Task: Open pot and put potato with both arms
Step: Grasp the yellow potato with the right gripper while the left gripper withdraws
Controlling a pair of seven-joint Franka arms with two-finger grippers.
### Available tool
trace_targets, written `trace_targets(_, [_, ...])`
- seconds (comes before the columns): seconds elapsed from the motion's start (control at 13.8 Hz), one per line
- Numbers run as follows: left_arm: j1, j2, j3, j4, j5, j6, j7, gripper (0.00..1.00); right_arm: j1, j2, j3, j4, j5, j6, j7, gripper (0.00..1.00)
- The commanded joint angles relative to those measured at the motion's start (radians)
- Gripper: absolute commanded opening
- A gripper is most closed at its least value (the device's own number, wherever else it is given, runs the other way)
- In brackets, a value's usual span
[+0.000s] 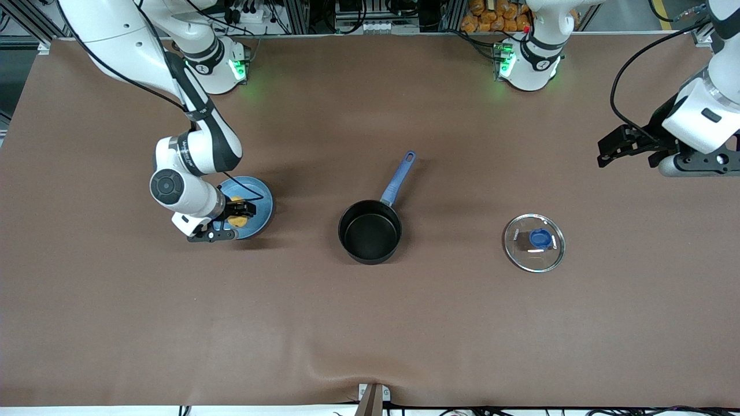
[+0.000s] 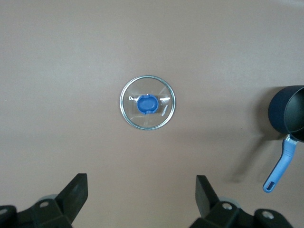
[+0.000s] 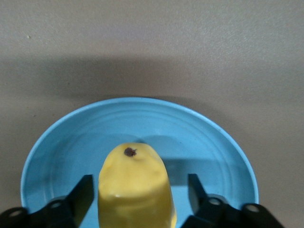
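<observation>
**Potato Bracketed on the Plate, Pot Already Uncovered**

The right gripper (image 1: 238,215) is lowered onto the blue plate (image 1: 263,202) at the right arm's end of the bench (image 1: 370,323), its jaws set on either side of the potato (image 3: 135,190). In the right wrist view a narrow gap is seen on each side, so no firm grip is shown yet. The left gripper (image 2: 141,194) is held high with its jaws wide open and empty, the arm still moving above the left arm's end of the bench, with the glass lid (image 1: 533,242) seen below it in the left wrist view.

The pot (image 1: 370,231) stands open mid-bench, its blue handle (image 1: 399,179) pointing toward the robots' bases; the lid lies flat on the bench, well apart from it.

For the step in hand, the jaws should be closed squarely across the potato's widest part, then lifted straight up so the plate is not dragged.

Small lettering is visible on the lid's glass beside the blue knob (image 2: 147,104), but it cannot be read.
</observation>
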Motion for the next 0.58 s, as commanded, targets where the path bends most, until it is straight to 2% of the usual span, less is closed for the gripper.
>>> trace_targets(0.0, [-0.002,-0.049,0.018,0.020,0.009,-0.028,0.027,1.00,0.010,-0.012,-0.003,-0.024,0.015,0.024,0.009,0.40])
trace_targets(0.14, [-0.040,-0.057,0.035,0.022,0.028,-0.036,0.028,1.00,0.009,-0.024,-0.003,-0.027,0.016,0.021,0.011,0.19])
trace_targets(0.22, [-0.089,-0.055,0.105,0.025,0.031,-0.080,0.030,1.00,0.009,-0.032,-0.003,-0.027,0.018,0.011,0.017,0.08])
trace_targets(0.29, [-0.157,-0.052,0.181,0.052,0.032,-0.119,0.030,1.00,0.009,-0.061,-0.003,-0.027,0.018,-0.007,0.029,0.03])
trace_targets(0.36, [-0.189,-0.048,0.235,0.075,0.032,-0.149,0.036,1.00,0.009,-0.089,-0.005,-0.016,0.018,-0.054,0.029,0.02])
trace_targets(0.51, [-0.191,-0.049,0.268,0.080,0.031,-0.160,0.050,1.00,0.010,-0.150,-0.005,0.017,0.016,-0.137,0.016,0.02])
